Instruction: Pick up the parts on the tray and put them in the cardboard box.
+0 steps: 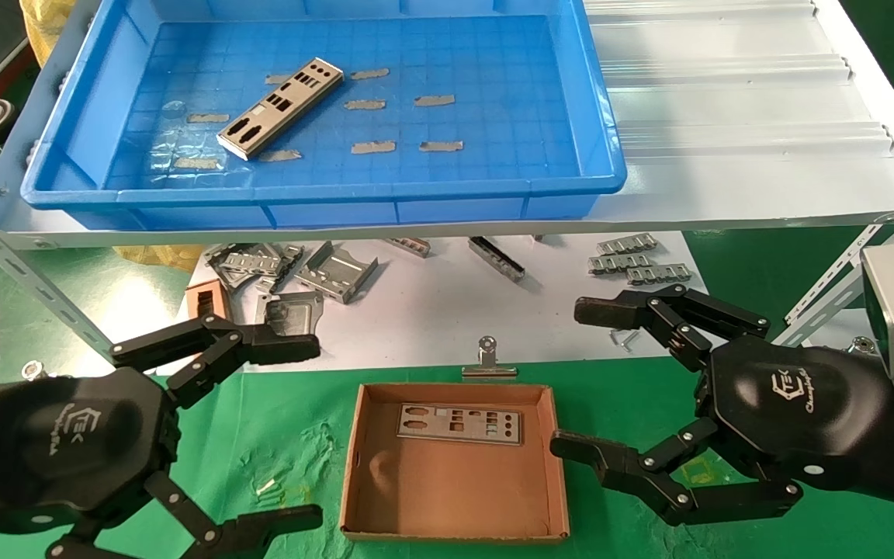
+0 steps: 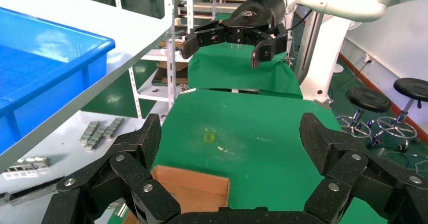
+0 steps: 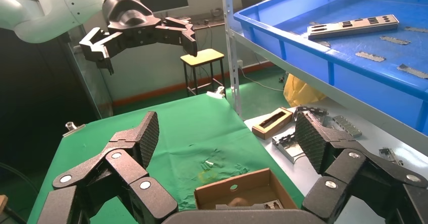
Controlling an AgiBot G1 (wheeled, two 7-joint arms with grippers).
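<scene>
One silver-grey part (image 1: 280,107) lies slanted on the floor of the blue tray (image 1: 323,198), up on the white shelf; the right wrist view shows it too (image 3: 353,25). Another part (image 1: 459,424) lies flat on the floor near the far wall inside the cardboard box (image 1: 455,528) on the green cloth. My left gripper (image 1: 292,427) hovers open left of the box, nothing between its fingers. My right gripper (image 1: 583,380) hovers open just right of the box, also empty. Both wrist views show a corner of the box (image 2: 194,188) (image 3: 242,188) below the open fingers.
Short grey tape strips (image 1: 435,100) dot the tray floor. Small folded brackets and clips (image 1: 334,272) lie on the white sheet under the shelf, with more (image 1: 633,260) to the right. A binder clip (image 1: 487,365) sits behind the box. Slanted shelf struts (image 1: 28,287) stand at both sides.
</scene>
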